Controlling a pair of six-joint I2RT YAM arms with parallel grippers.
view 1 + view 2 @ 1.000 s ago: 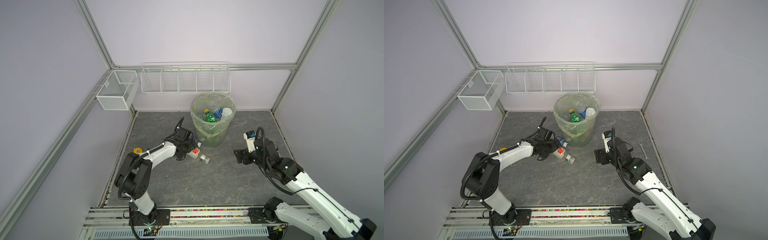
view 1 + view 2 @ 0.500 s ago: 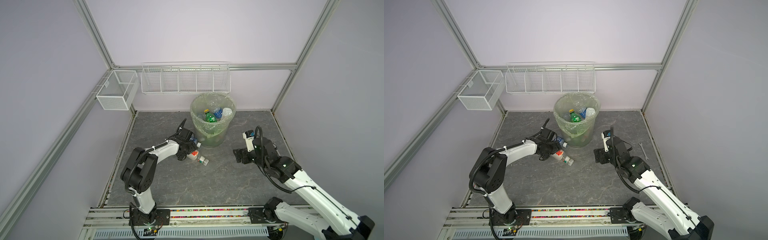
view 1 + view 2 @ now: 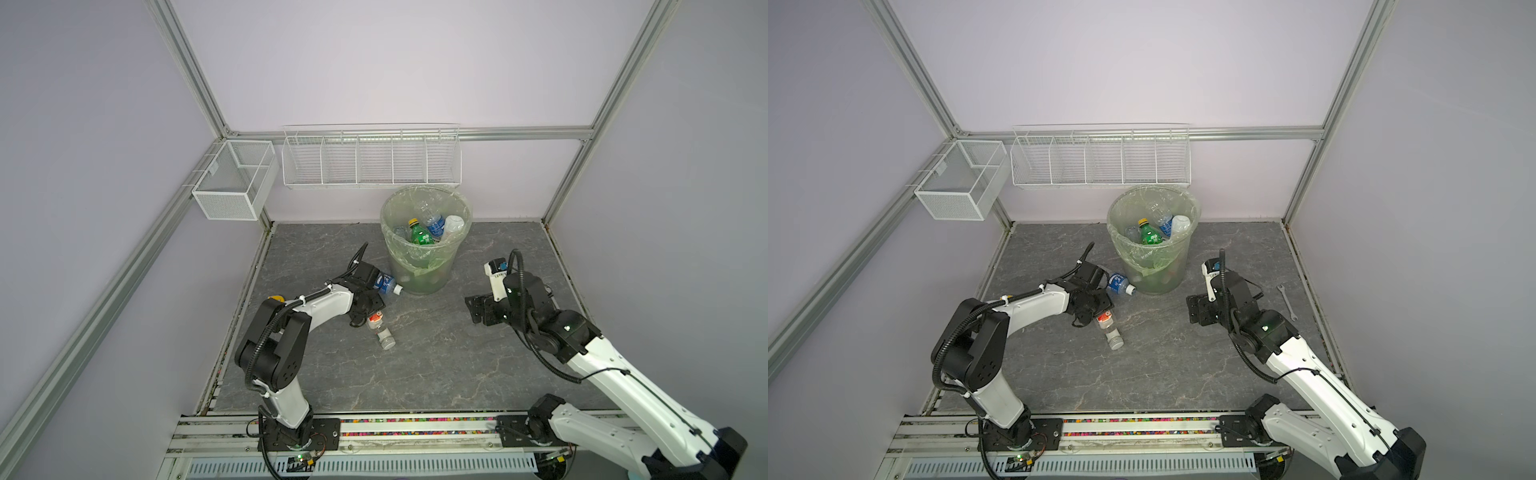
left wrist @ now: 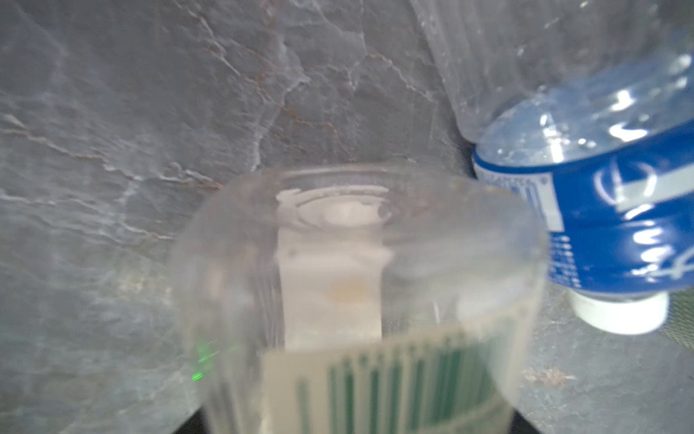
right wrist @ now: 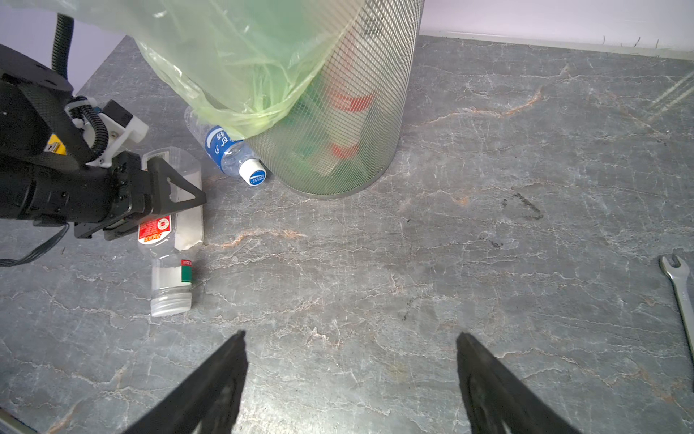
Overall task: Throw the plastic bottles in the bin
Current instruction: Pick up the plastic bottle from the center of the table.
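My left gripper [image 5: 161, 214] straddles the clear red-labelled plastic bottle [image 5: 171, 274], frame left; clamped or not, I cannot tell; smooth wall may slip

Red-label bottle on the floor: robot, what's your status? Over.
Left gripper around the red-label bottle, grip unconfirmed. Right gripper open, empty. Blue-label bottle close beside it, at the foot of the bin.
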